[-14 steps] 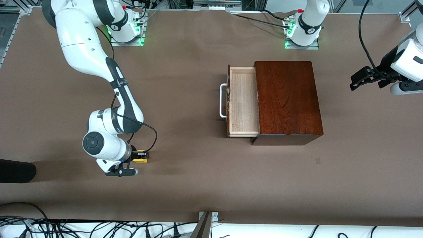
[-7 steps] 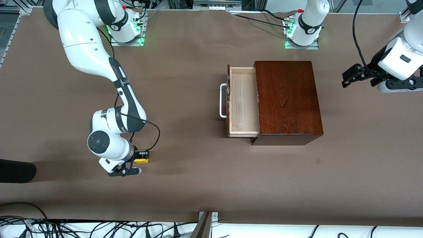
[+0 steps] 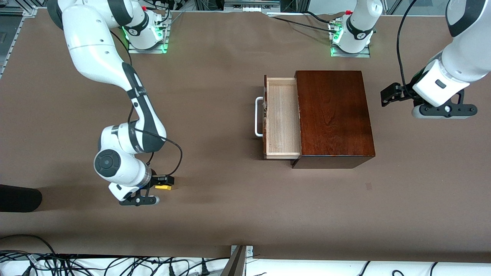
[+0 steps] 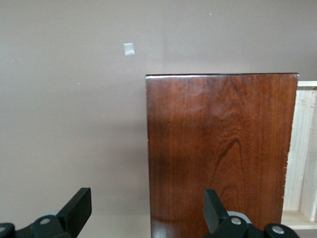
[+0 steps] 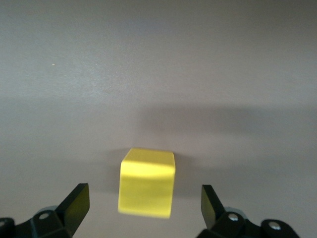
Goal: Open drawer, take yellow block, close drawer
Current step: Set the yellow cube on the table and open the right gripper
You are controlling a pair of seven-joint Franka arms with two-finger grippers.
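The yellow block (image 3: 163, 187) sits on the brown table near the right arm's end, nearer the front camera than the box. My right gripper (image 3: 164, 182) is low over it and open. In the right wrist view the yellow block (image 5: 147, 182) stands free between the spread fingers of the right gripper (image 5: 143, 201), touching neither. The drawer (image 3: 282, 117) is pulled out of the mahogany box (image 3: 333, 115), its pale tray bare and its white handle (image 3: 258, 117) toward the right arm's end. My left gripper (image 3: 386, 96) hangs open beside the box at the left arm's end, and the left wrist view shows the left gripper (image 4: 147, 210) over the box's edge (image 4: 218, 148).
A small tape mark (image 3: 368, 186) lies on the table nearer the camera than the box. A dark object (image 3: 19, 197) pokes in at the table's edge by the right arm's end. Cables run along the front edge (image 3: 115, 264).
My right gripper has opened and let go of the yellow block, which now stands on the table. The left arm has swung in toward the box.
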